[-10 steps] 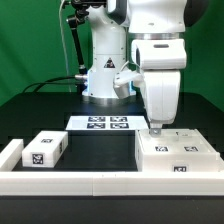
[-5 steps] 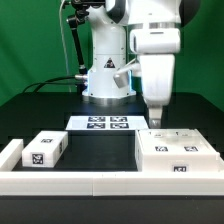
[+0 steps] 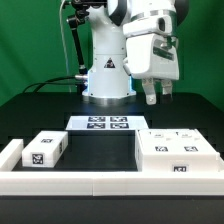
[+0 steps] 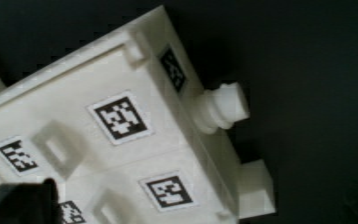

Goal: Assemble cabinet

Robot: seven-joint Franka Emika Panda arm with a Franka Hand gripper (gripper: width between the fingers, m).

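The cabinet body (image 3: 176, 153) is a large white box with several tags on top, lying on the table at the exterior view's right. A smaller white drawer block (image 3: 44, 150) with a tag lies at the left, and a small white piece (image 3: 10, 153) lies beside it. My gripper (image 3: 157, 97) hangs tilted in the air above the body's far left corner, fingers apart and empty. In the wrist view the body (image 4: 114, 140) fills the left of the picture, with its tags and a round peg (image 4: 224, 104) on its side. A dark fingertip (image 4: 12, 203) shows at the edge.
The marker board (image 3: 105, 123) lies flat behind the parts, in front of the robot base (image 3: 105, 75). A low white border rail (image 3: 100, 184) runs along the table's front edge. Black tabletop lies between the drawer block and the body.
My gripper has lifted off the cabinet body's top, risen well above it and tilted. The body and the drawer block have not moved.
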